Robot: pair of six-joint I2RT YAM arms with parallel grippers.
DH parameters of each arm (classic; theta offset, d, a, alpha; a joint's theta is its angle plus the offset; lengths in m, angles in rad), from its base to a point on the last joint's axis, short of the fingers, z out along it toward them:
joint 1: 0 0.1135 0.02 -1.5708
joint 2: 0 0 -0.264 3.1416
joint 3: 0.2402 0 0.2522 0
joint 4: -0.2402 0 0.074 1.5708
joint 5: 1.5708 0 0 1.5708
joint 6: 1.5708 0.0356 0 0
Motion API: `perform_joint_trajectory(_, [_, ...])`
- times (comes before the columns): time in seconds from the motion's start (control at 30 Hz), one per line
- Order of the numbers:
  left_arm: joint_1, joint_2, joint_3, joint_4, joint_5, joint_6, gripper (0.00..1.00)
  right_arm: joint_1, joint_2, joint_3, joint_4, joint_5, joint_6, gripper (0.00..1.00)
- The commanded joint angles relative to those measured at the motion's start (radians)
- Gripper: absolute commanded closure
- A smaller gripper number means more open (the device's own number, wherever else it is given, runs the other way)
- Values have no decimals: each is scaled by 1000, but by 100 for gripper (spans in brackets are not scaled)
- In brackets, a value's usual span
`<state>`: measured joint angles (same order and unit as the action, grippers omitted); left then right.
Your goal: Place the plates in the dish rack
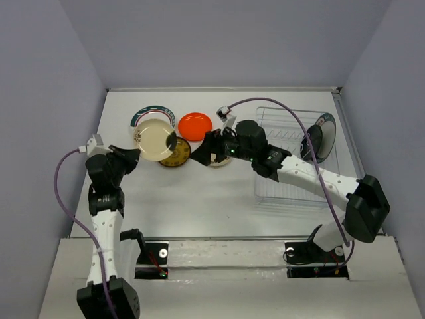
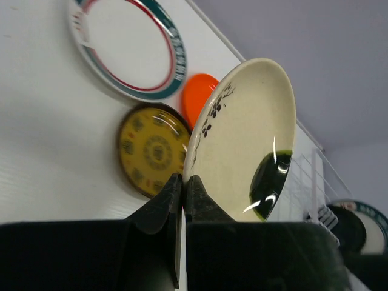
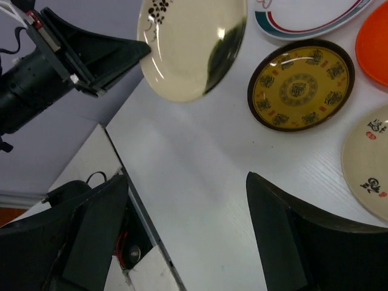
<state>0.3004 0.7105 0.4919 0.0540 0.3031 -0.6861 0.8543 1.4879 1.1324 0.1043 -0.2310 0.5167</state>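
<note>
White table (image 1: 199,199) between grey walls: left gripper (image 2: 183,188) clamps the cream floral plate (image 2: 242,139) by its rim, raised nearly flat; dish rack (image 1: 279,123) far right, nearer the right gripper (image 3: 187,177), jaws spread empty

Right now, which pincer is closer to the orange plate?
Right. The right pincer sits open just on the near side of the orange plate; the left pincer is farther left, gripping the cream floral plate.
</note>
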Motion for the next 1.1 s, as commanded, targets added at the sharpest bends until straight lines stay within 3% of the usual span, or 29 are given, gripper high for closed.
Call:
perform_joint_trajectory(0.0, [-148, -22, 56, 128, 250, -15, 94, -61, 3, 70, -14, -91, 6, 14])
perform_joint_trajectory(0.27, [-385, -10, 82, 285, 337, -53, 94, -80, -49, 69, -158, 44, -29, 12])
perform_joint_trajectory(0.33, [-426, 7, 89, 320, 361, -52, 94, -80, -69, 60, -173, 73, -18, 19])
perform_joint_trajectory(0.37, [-435, 12, 94, 332, 381, -53, 94, -80, -78, 55, -175, 81, -12, 29])
perform_joint_trajectory(0.4, [-443, 14, 97, 348, 399, -56, 94, -80, -89, 49, -175, 90, -6, 50])
perform_joint_trajectory(0.43, [-457, 26, 102, 365, 415, -55, 94, -80, -101, 32, -172, 100, 6, 63])
perform_joint_trajectory(0.47, [-461, 32, 112, 365, 441, -44, 93, -80, -138, 21, -170, 145, 15, 93])
perform_joint_trajectory(0.5, [-465, 44, 117, 360, 450, -41, 83, -80, -158, 11, -172, 172, 14, 93])
perform_joint_trajectory(0.57, [-466, 46, 126, 327, 455, -17, 53, -89, -213, -2, -186, 255, 5, 93])
perform_joint_trajectory(0.6, [-468, 44, 154, 287, 429, 8, 10, -109, -228, 3, -204, 281, 2, 93])
perform_joint_trajectory(0.63, [-471, 41, 174, 188, 407, 78, 1, -144, -245, 21, -257, 323, -15, 93])
perform_joint_trajectory(0.73, [-475, 23, 237, 23, 324, 229, 1, -227, -304, 61, -412, 399, -73, 93])
perform_joint_trajectory(0.83, [-523, 0, 246, -51, 236, 313, 1, -371, -337, 142, -616, 653, -150, 93])
perform_joint_trajectory(1.07, [-656, -13, 226, -98, 159, 419, 1, -520, -325, 195, -830, 951, -231, 93])
